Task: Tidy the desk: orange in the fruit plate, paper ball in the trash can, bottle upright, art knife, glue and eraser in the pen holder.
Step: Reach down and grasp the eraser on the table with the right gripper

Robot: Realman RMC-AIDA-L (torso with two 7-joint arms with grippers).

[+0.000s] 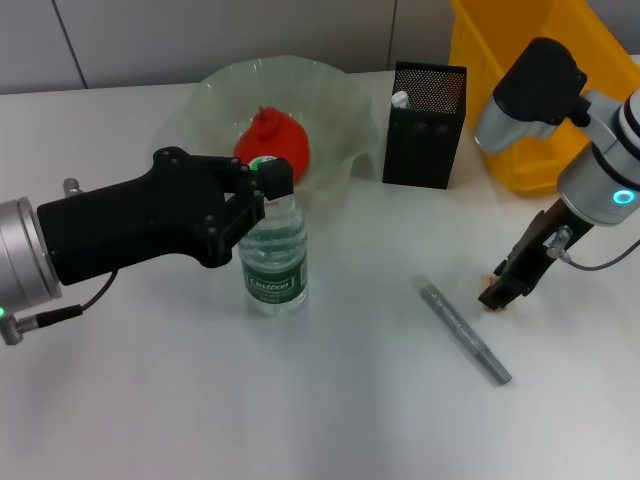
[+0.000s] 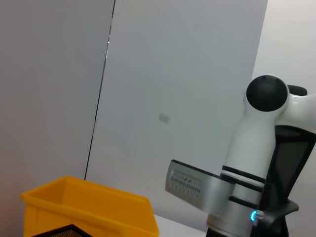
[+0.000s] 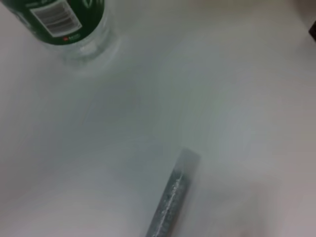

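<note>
**A:** How much of the tidying looks finished?

**B:** A fair part. The orange (image 1: 272, 138) already lies in the fruit plate (image 1: 345, 95), toward the far edge of the counter (image 1: 330, 420). The bottle (image 1: 275, 255) stands upright near the middle of the counter, just in front of the plate, and the left claw (image 1: 268, 182) is shut right beside its cap.

**A:** And the paper ball?

**B:** I see none on the counter. It may be in the trash can (image 1: 480, 45) at the far right corner, but the inside of the can isn't visible, so I cannot tell.

**A:** What about the pen holder?

**B:** The pen holder (image 1: 426, 122) stands between the plate and the can. Something pale pokes above its rim, perhaps the glue, though that is a guess. The art knife (image 1: 463, 331), a slim grey stick, lies loose on the counter toward the right, so it is not yet put away.

**A:** The eraser?

**B:** The eraser (image 1: 494, 299) is a small tan bit near the right edge, right at the tips of the right claw (image 1: 498, 292). The tips are down at it, but whether they have pinched it or stand apart, I cannot tell.

**A:** Anything in the way?

**B:** I judge not much. The knife lies near the eraser but apart from it, and the holder's open top looks free to reach from the right.
</note>
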